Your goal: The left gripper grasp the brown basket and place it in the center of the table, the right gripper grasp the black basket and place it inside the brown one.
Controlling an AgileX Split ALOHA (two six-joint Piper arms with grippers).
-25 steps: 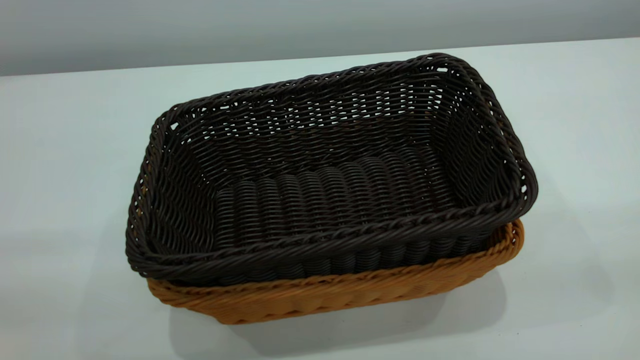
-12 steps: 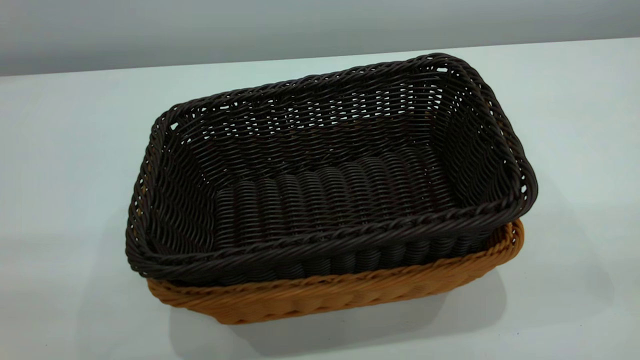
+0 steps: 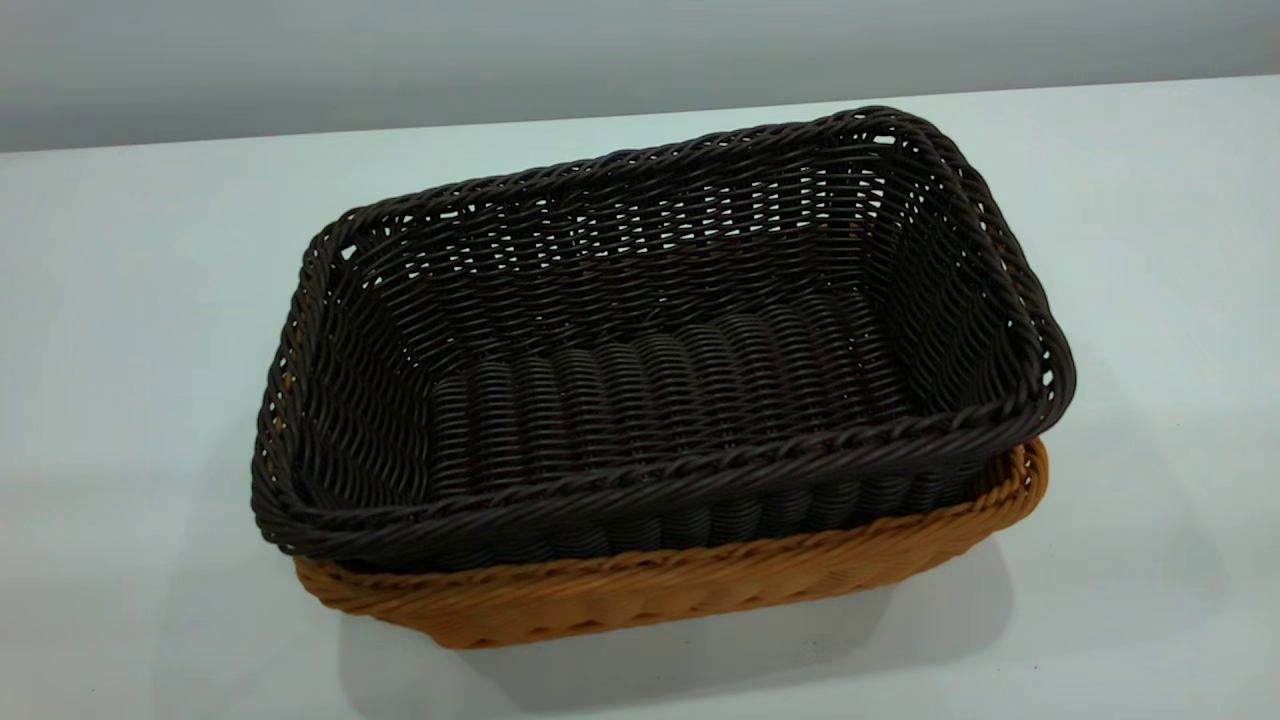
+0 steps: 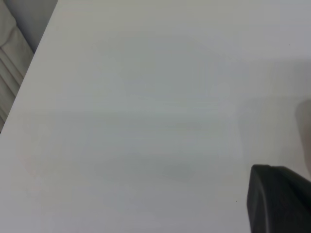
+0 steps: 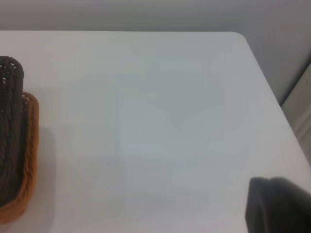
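Observation:
In the exterior view the black basket (image 3: 660, 350) sits nested inside the brown basket (image 3: 700, 585), in the middle of the white table (image 3: 130, 300). Only the brown basket's near wall and right rim show beneath it. Neither arm shows in the exterior view. In the right wrist view one end of the black basket (image 5: 9, 126) and the brown basket's rim (image 5: 30, 145) lie far from the right gripper (image 5: 278, 206), of which only a dark corner shows. The left wrist view shows bare table (image 4: 146, 121) and a dark corner of the left gripper (image 4: 279, 200). Both grippers are well apart from the baskets.
The table's far edge runs behind the baskets against a grey wall (image 3: 600, 50). The left wrist view shows the table's side edge (image 4: 29, 63). The right wrist view shows a rounded table corner (image 5: 240, 36). White tabletop surrounds the baskets.

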